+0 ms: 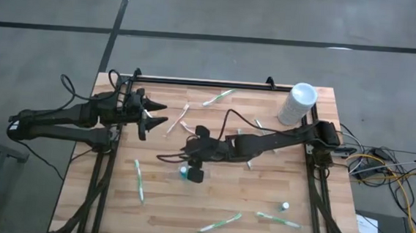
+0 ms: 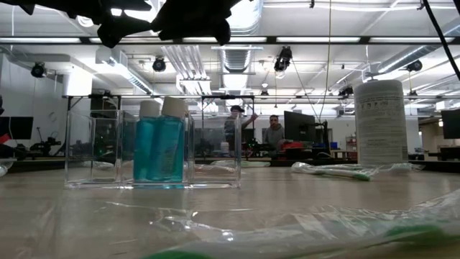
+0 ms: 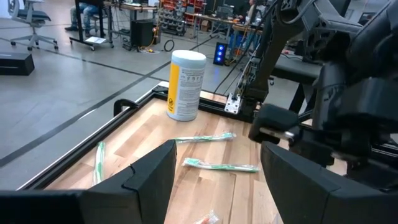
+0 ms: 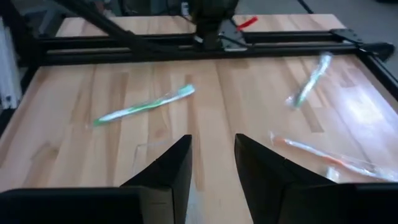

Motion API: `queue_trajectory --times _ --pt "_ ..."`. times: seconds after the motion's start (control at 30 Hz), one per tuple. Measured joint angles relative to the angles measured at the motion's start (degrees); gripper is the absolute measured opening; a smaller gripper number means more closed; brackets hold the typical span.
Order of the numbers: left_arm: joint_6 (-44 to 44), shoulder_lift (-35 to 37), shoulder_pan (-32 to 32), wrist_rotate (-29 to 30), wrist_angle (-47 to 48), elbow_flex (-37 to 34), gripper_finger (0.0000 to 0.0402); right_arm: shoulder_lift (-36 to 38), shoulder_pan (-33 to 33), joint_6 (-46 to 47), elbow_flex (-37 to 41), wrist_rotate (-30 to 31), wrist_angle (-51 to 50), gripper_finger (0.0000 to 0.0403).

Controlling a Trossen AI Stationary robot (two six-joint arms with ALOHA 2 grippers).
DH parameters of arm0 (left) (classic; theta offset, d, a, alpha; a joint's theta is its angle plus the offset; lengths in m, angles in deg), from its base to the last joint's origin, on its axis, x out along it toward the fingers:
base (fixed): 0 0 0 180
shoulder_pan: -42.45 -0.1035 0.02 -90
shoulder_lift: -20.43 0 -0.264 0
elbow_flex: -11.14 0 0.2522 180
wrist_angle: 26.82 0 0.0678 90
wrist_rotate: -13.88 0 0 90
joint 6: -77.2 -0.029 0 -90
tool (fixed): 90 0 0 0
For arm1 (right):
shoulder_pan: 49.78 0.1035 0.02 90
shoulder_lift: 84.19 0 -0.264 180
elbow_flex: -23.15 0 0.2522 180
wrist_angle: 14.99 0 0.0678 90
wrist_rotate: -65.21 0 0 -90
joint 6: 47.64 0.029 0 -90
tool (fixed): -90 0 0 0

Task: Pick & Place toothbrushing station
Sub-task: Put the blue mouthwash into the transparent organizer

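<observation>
right tool (image 1: 196,174): part open, empty | over organizer (image 1: 187,175)

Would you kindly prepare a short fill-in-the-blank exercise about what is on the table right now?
1. The liquid in the small bottle inside the clear holder is ____.
2. The white canister stands near the table's back ____ corner in the high view.
3. The right claw hangs over the ____ of the table.
4. The left claw stands with its fingers ____.

Missing words: blue; right; middle; open
</observation>
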Motion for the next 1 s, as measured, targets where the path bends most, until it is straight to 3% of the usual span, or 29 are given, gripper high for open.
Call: queue_trajectory --times 0.53,1.0 --pt "0.0 0.0 0.0 -0.1 0.0 0.0 0.0239 7.1 0.0 -8.2 0.3 6.3 -0.1 0.0132" --pt "0.0 0.0 0.0 -0.3 0.0 0.0 0.0239 8.3 2.0 -11.9 0.5 10.5 -0.2 0.0132"
